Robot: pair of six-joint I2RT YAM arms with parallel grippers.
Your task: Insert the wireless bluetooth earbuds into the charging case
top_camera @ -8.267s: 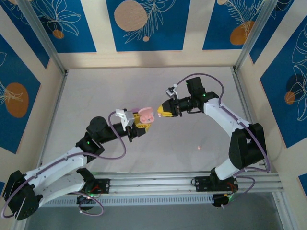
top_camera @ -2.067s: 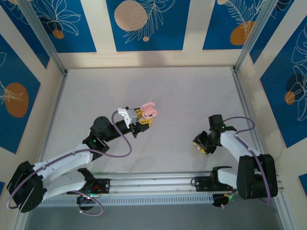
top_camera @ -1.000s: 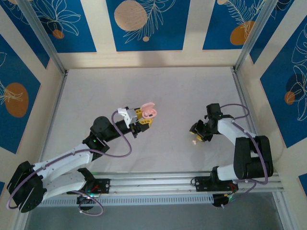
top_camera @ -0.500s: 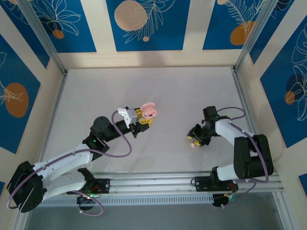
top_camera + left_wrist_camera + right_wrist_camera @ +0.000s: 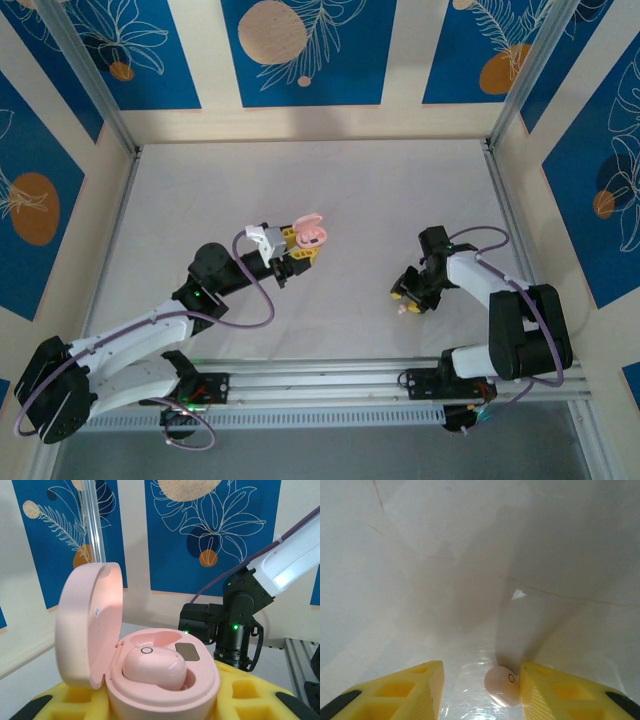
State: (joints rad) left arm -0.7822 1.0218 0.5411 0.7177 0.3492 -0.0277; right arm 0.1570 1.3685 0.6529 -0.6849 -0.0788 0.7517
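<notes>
One peach-pink bead-like earbud (image 5: pixel 502 685) on white table (image 5: pixel 445 555), off-centre inside spread right gripper (image 5: pixel 480 690) | left gripper (image 5: pixel 300 248) clamps open pink pebble-shaped charging case (image 5: pixel 165 680) | risk: closing flicks bud away.

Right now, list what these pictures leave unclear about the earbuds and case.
Left wrist: the second slot of the case, partly hidden behind the seated earbud.
Right wrist: the loose earbud's underside, facing the table.
Top view: the loose earbud, too small to judge its pose.
</notes>
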